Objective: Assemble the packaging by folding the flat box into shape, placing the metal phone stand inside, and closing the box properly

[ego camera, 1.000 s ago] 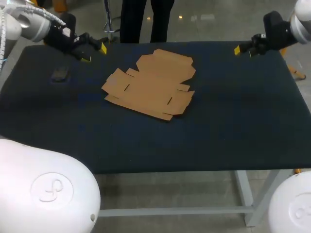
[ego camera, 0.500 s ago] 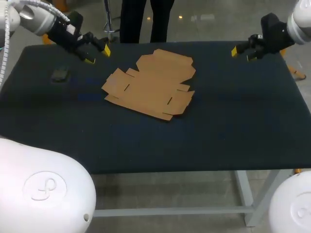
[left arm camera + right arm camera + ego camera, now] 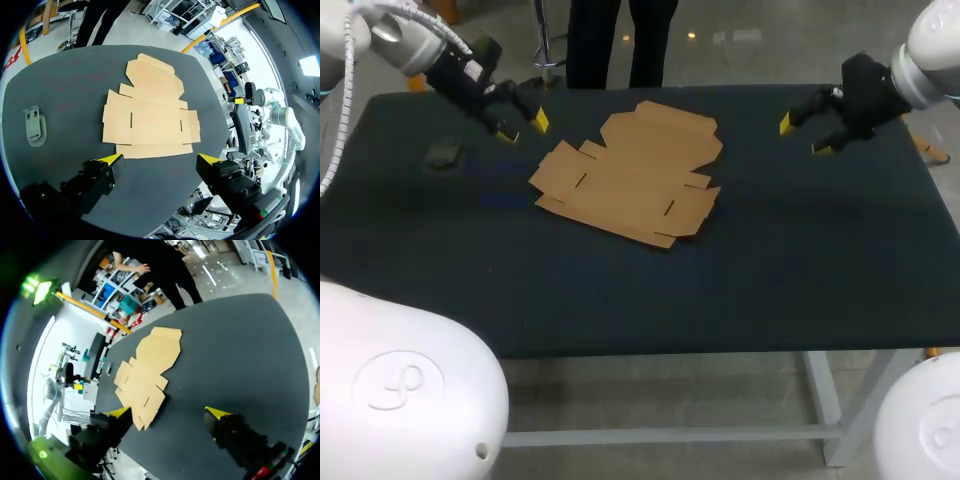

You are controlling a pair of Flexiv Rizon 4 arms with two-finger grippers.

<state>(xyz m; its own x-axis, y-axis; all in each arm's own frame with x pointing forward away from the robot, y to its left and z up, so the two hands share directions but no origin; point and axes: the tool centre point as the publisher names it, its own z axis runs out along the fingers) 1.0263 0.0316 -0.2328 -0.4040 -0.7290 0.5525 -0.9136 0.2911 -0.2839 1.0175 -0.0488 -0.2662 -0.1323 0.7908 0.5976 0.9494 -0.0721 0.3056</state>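
Note:
A flat brown cardboard box blank (image 3: 635,172) lies unfolded on the dark table (image 3: 800,250), a little behind its middle. The small dark metal phone stand (image 3: 443,154) lies flat near the table's left edge. My left gripper (image 3: 523,125) hangs open at the back left, between the stand and the blank, holding nothing. In the left wrist view the blank (image 3: 147,112) lies just ahead of the open gripper (image 3: 159,159), with the stand (image 3: 33,126) off to one side. My right gripper (image 3: 803,135) is open and empty at the back right. Its view shows the blank (image 3: 146,374) just ahead and to the left of the open gripper (image 3: 169,412).
The table's front half and right side hold nothing else. A person stands just beyond the table's far edge, not touching it.
Both arms have moved inward over the table toward the cardboard blank: the left gripper slightly right and down, the right gripper left and lower. The blank and stand have not moved.

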